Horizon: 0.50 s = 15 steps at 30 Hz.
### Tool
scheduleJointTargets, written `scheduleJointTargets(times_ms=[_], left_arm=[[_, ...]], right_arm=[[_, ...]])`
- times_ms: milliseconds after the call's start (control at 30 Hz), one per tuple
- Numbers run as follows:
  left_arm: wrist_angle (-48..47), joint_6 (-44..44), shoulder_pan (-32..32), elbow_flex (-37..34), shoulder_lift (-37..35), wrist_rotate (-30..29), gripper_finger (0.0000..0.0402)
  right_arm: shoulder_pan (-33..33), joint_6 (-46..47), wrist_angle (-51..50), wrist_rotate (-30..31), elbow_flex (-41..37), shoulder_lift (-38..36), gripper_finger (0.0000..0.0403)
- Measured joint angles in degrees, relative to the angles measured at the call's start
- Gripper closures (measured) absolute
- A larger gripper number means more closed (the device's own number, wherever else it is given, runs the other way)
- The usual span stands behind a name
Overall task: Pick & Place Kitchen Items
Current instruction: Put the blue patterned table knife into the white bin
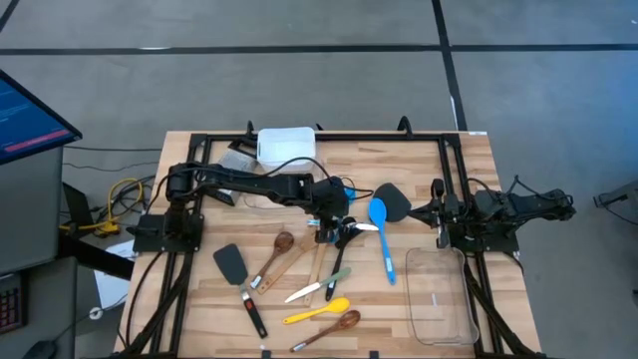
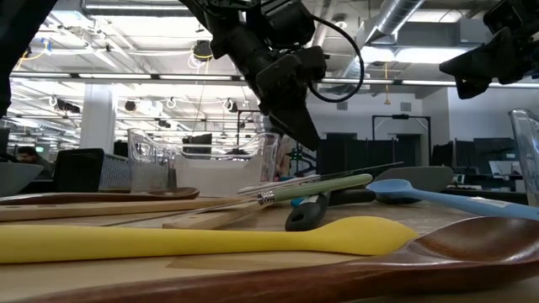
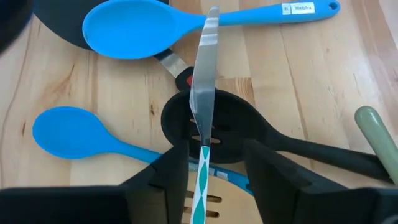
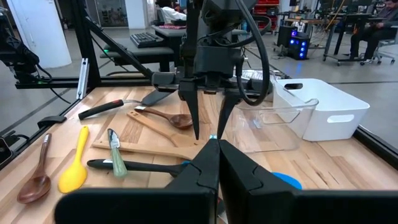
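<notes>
small knife, patterned handle: lies mid-worktop across a black slotted spoon, between blue spoons. left gripper above it, fingers spread either side of the handle, not clamped. right gripper shut, parked beside clear tub. risk: closing off-centre could pivot the blade or snag the spoon underneath.

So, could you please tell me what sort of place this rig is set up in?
Probably an open-plan robotics lab or workshop: exposed ceiling ducts overhead, desks with a seated person and equipment behind, and a framed wooden table holding the two arms and utensils.
</notes>
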Motion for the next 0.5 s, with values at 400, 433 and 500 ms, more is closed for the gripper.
scheduleJointTargets(times_ms=[400,433,500], left_arm=[[2.0,-1.9,0.0,-2.0,2.3,-0.4,0.025],[2.1,-2.3,-0.1,-2.4,2.3,-0.7,0.0249],[2.3,-2.9,-0.1,-3.3,2.1,-1.0,0.0248]], right_arm=[[0.0,0.0,0.0,0.0,0.0,0.0,0.0403],[0.0,0.0,0.0,0.1,0.0,0.0,0.0403],[0.0,0.0,-0.1,0.1,0.0,0.0,0.0403]])
